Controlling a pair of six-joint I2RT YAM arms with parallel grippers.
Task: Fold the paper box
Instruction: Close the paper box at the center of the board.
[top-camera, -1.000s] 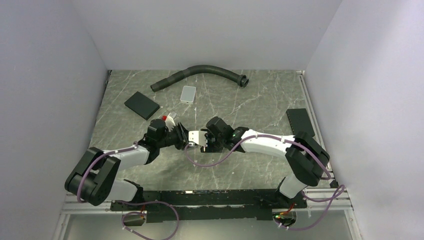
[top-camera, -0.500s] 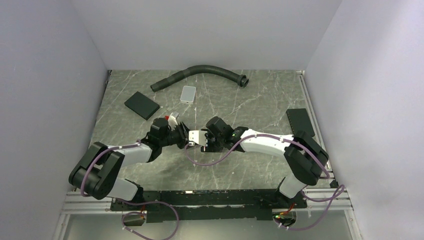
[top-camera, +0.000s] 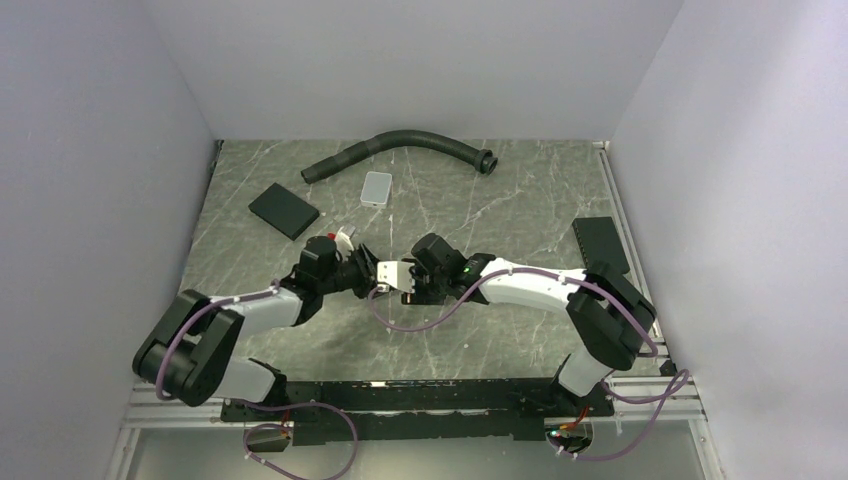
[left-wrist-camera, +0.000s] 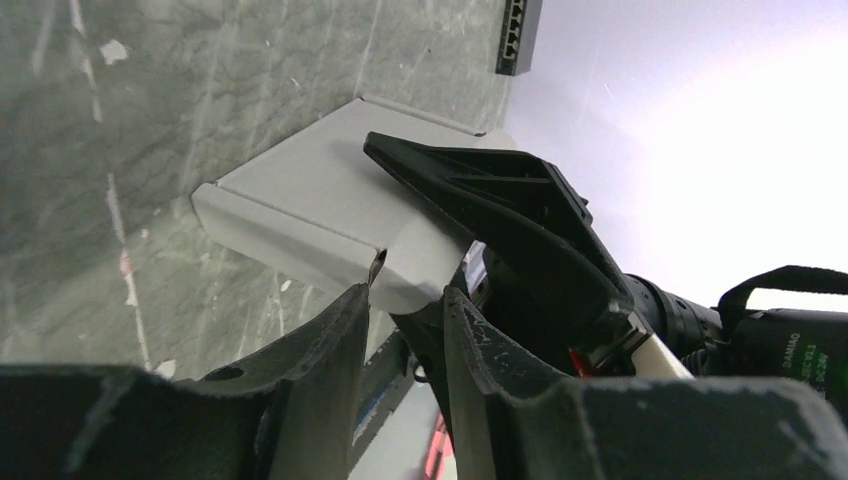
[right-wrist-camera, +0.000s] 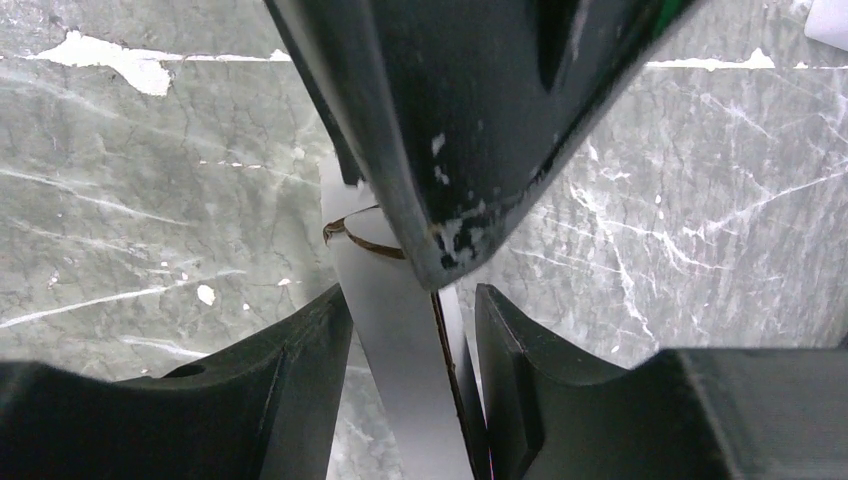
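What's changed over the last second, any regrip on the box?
The left arm's wrist eased slightly away from its base, elbow shifting with it. Nothing taken or released: left gripper and right gripper stay clamped on the paper box. Right arm unmoved.

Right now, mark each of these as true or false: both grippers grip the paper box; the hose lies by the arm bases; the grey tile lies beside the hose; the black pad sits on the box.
1. The left gripper and the right gripper both grip the paper box. True.
2. The black hose lies by the arm bases. False: it lies at the far side of the table.
3. The light grey tile lies beside the hose. True.
4. The black pad sits on the box. False: it lies on the table, apart from it.
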